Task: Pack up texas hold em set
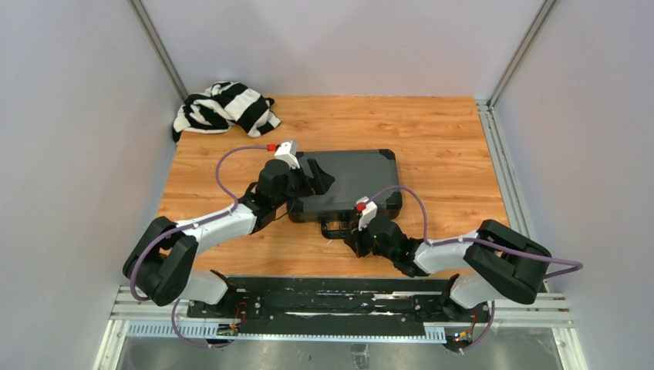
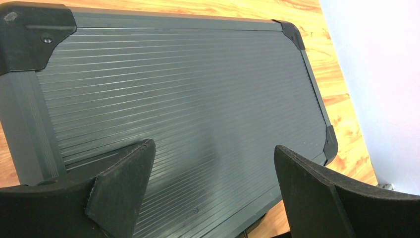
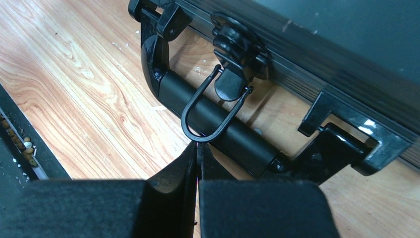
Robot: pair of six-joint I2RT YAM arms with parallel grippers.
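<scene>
Left end of the case (image 1: 355,181) hidden under my left gripper (image 1: 318,179), its handle (image 1: 332,227) half behind my right gripper (image 3: 198,150), lid (image 2: 198,89) cut off in both wrist views, my right fingers (image 3: 257,208) a blurred foreground.

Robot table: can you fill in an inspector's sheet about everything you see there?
Surface: wooden table, pale specks near the handle.
Job's things: black case lies flat and closed; no chips, cards or discs seen outside.
Clutter: striped cloth, crumpled at the far left corner, apart from the case.
Grippers: left gripper open over the lid; right gripper shut, tips at the bottom of the wire-loop latch; whether it pinches the wire cannot be told.
Cables: left arm's purple cable and right arm's purple cable loop free; none seen caught.
Surroundings: grey walls, metal frame posts, black base rail at the near edge.
</scene>
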